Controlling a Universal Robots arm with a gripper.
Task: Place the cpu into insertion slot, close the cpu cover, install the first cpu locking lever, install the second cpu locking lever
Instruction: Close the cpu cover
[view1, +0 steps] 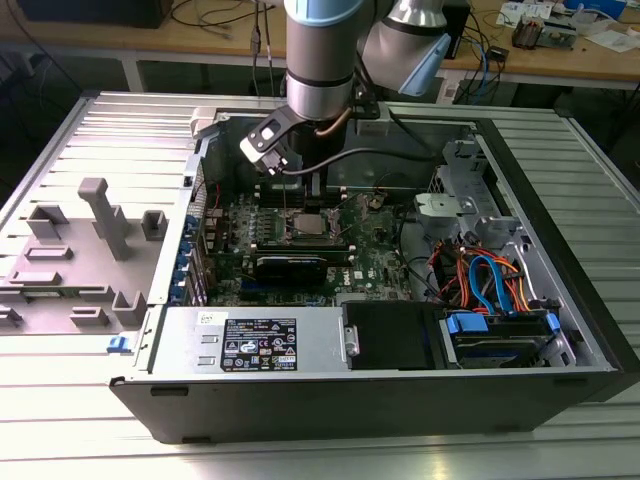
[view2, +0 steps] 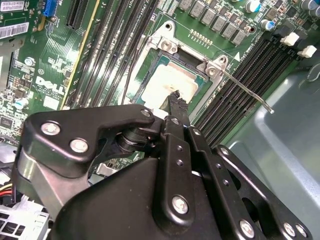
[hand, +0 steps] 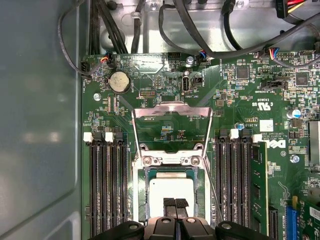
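**Fingers** (hand: 170, 206): pressed together with no gap and nothing held between them, as seen in both wrist views.

**Gripper** (view2: 175, 99): its tip is placed over the middle of the cpu (view2: 165, 80). Contact cannot be judged.

**Cpu:** laid flat in the insertion slot (hand: 146, 195), silvery top upward.

**Cpu cover** (hand: 170, 111): recorded in the first wrist view as swung back from the slot on its hinge. Green board is seen through its central opening.

**Locking lever** (view2: 247, 92): shown in the second wrist view as a thin rod, unlatched and projecting over the memory slots (view2: 240, 75).

**Motherboard** (hand: 240, 100): a coin battery (hand: 120, 81) is noted beyond the cover in the first wrist view.

**Computer case** (view1: 350, 405): shown lying open in the exterior view with the arm (view1: 320, 60) reaching down into it. Blue and orange cables (view1: 490, 280) are bundled at the exterior view's right, and a grey fixture (view1: 100, 225) stands outside the case at the exterior view's left
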